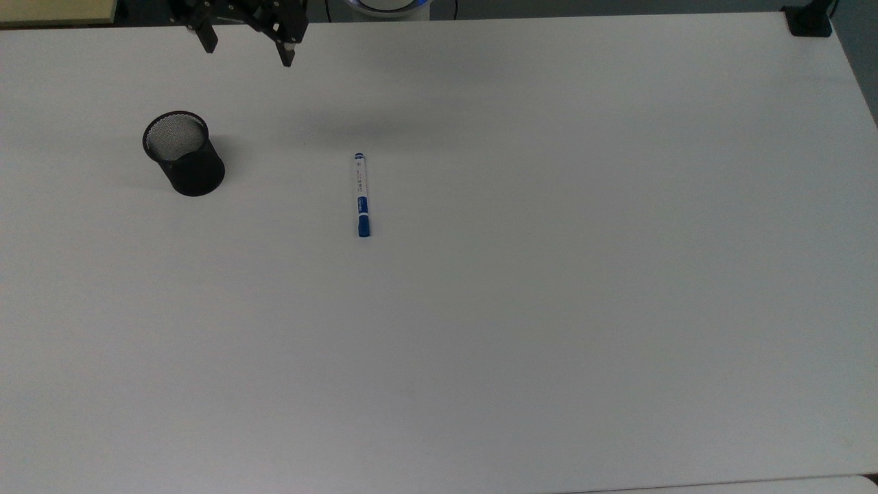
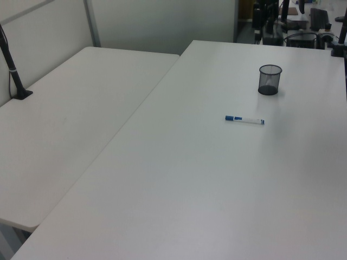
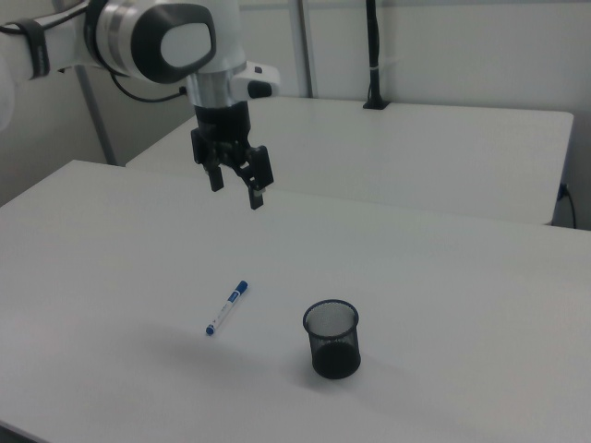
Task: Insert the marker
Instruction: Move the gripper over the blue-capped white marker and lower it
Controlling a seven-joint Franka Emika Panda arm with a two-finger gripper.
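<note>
So there's one marker (image 1: pixel 361 195) lying flat on the white desk (image 1: pixel 549 274), and one black mesh pen cup (image 1: pixel 182 153) standing upright on the same desk. I'll use the cup as the reference point for everything. In the top view the marker sits well apart from the cup, off to the cup's right, with its blue cap at the end nearer the bottom of the top view and the small blue end pointing up. In the right view the same marker (image 3: pixel 227 307) is off to the left of the cup (image 3: pixel 332 338), cap end farther from the camera, and nothing is touching it. In the left view the marker (image 2: pixel 244 119) lies below and a bit left of the cup (image 2: pixel 270 79).

One arm, one gripper (image 3: pixel 235 189). It hangs in the air, up and to the left of the cup in the right view, clearly off the desk surface. Its two fingers (image 3: pixel 257 196) are spread apart with nothing between them. In the top view the gripper (image 1: pixel 247 51) shows at the upper edge, above and slightly right of the cup, apart from both cup and marker.

There's also a second white desk (image 2: pixel 70 119) butted up alongside the first one, on the left view's left.
</note>
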